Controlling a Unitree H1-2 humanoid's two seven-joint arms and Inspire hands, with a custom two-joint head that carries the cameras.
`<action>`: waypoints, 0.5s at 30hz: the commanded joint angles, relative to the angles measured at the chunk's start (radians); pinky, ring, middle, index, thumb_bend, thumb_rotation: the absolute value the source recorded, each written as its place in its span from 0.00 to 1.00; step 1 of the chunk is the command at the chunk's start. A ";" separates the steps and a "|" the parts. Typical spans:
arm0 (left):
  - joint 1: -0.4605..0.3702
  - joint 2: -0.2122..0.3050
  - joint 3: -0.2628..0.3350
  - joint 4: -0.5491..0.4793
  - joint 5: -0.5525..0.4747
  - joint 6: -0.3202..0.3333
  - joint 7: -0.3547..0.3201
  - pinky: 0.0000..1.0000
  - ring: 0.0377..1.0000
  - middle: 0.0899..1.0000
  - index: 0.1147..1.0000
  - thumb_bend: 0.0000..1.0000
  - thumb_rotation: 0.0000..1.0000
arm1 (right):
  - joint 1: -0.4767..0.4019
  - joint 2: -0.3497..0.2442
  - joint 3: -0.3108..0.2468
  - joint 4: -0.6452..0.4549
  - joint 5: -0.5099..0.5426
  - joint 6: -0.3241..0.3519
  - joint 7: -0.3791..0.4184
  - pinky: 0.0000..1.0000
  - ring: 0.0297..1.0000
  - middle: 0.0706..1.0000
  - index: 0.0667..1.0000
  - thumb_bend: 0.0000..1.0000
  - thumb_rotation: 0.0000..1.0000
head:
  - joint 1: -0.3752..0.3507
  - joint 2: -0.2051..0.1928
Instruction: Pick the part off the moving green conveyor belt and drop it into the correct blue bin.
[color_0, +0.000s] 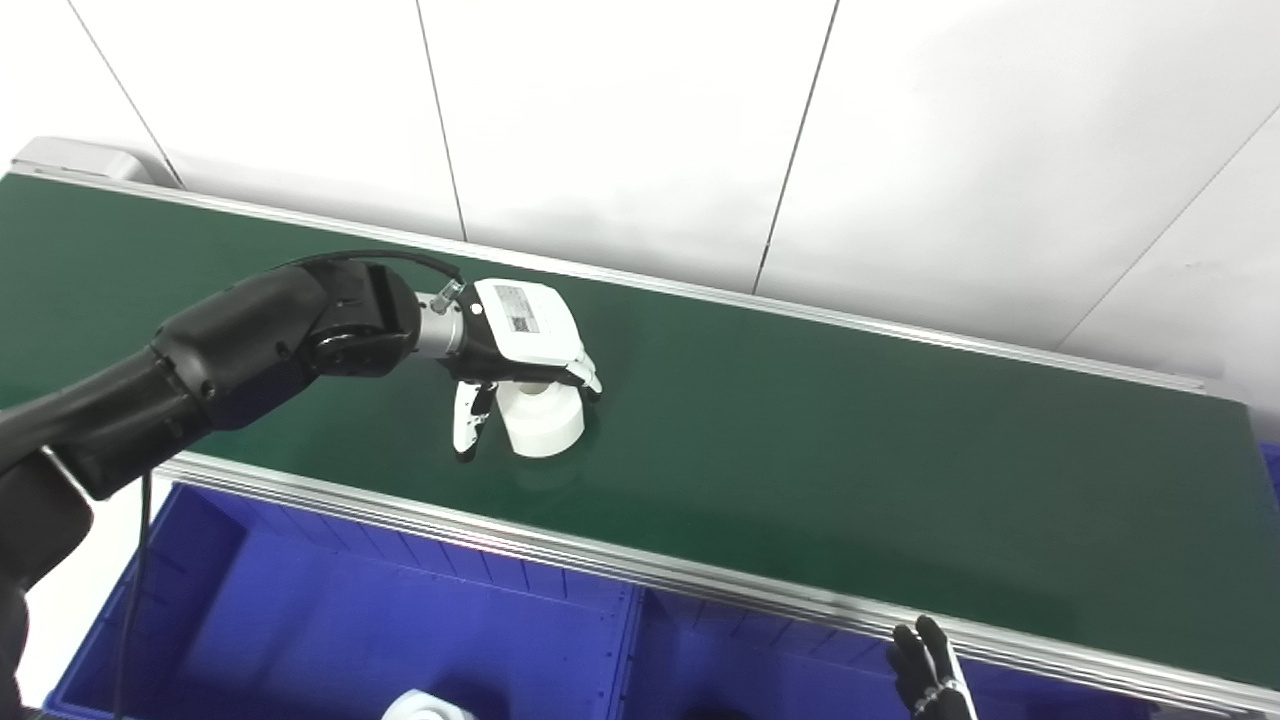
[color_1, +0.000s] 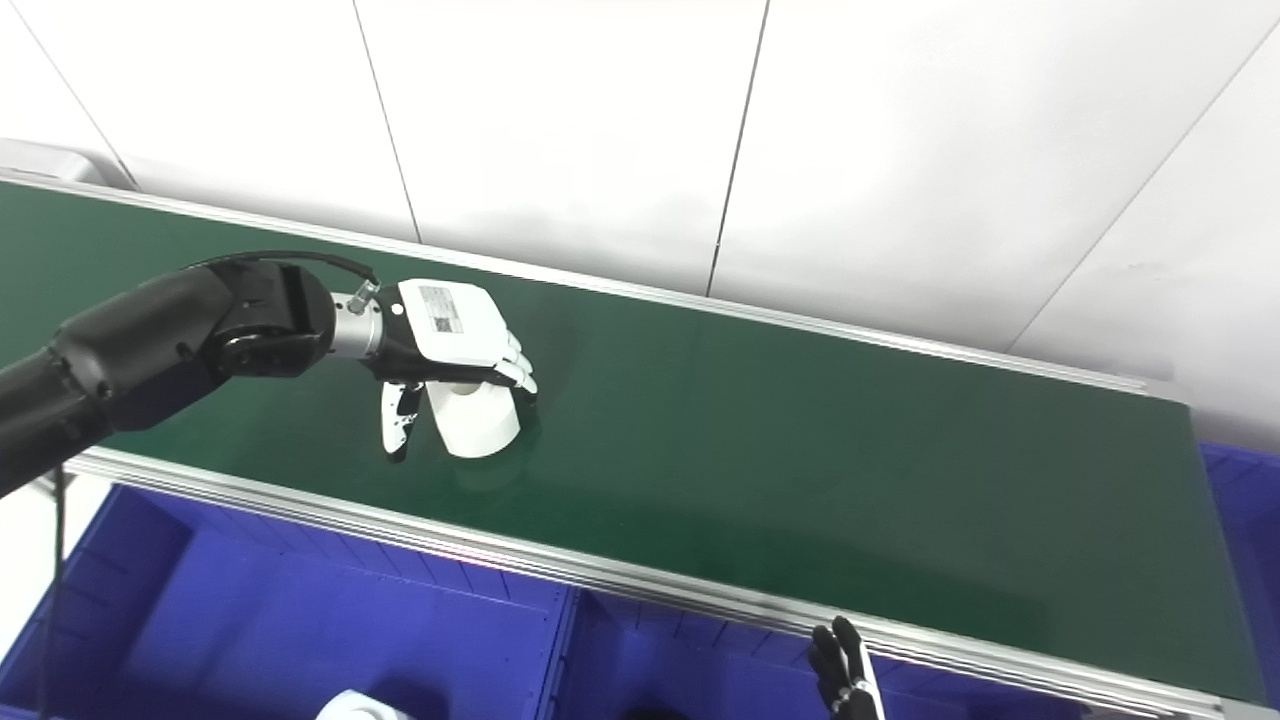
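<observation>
I see the part (color_0: 542, 420), a white upright cylinder, on the belt (color_0: 850, 440) directly under my left hand (color_0: 520, 345); fingers (color_0: 585, 372) curl over its top, thumb apart, grasp unconfirmed. Bins (color_0: 400, 610) lie nearside of the belt. My right hand (color_0: 930, 675) is far off.

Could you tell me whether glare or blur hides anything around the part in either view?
Left eye view: white part under the left hand stays sharp, soft shadow on the green belt; right eye view: bright glare streaks the near rail, nothing hidden.
</observation>
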 joint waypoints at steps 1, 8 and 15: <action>-0.020 0.010 -0.011 0.035 0.024 -0.004 0.118 0.72 0.76 0.76 0.73 0.96 0.12 | 0.017 0.012 0.006 -0.039 -0.003 0.004 -0.004 1.00 0.95 0.94 0.98 0.83 1.00 | -0.003 0.002; 0.013 -0.032 -0.084 0.114 0.126 -0.004 0.508 0.42 0.42 0.45 0.43 0.51 0.00 | 0.024 0.012 0.013 -0.051 -0.005 0.011 -0.007 1.00 0.95 0.94 0.97 0.84 1.00 | -0.013 0.009; -0.005 -0.031 -0.143 0.108 0.116 -0.004 0.580 0.44 0.43 0.46 0.40 0.50 0.00 | 0.026 0.014 0.019 -0.055 -0.006 0.014 -0.009 0.94 0.93 0.93 0.98 0.85 1.00 | -0.017 0.011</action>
